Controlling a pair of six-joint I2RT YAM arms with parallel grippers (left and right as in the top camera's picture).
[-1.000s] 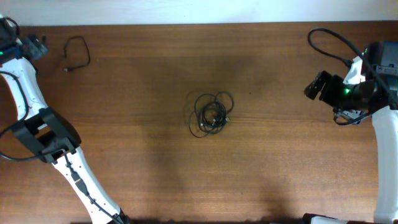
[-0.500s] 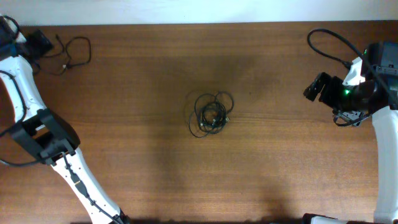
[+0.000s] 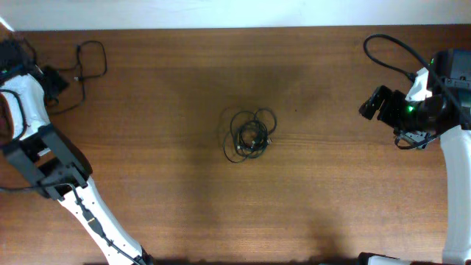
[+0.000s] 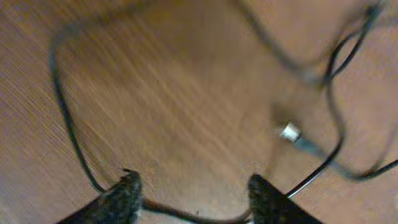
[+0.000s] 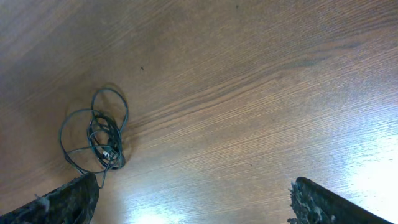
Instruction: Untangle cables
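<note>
A knotted bundle of thin black cables (image 3: 250,134) lies at the table's middle; it also shows in the right wrist view (image 5: 99,137). One separate thin black cable (image 3: 90,60) lies in loose loops at the far left corner. My left gripper (image 3: 53,79) is right beside it. In the left wrist view its jaws (image 4: 191,180) are open, a strand of that cable (image 4: 68,124) runs across between the fingertips, and a small silver plug (image 4: 290,132) lies just ahead. My right gripper (image 3: 370,104) is open and empty, well to the right of the bundle; its jaws (image 5: 193,186) are spread wide.
The wooden table (image 3: 176,199) runs to a white wall edge at the back. A thick black arm cable (image 3: 390,51) loops by the right arm. The left arm's white links (image 3: 88,210) cross the front left.
My left gripper has moved from the far left corner toward the front. The loose cable's loops have shifted, and a strand now trails down to the gripper. The right arm and the bundle have not moved.
</note>
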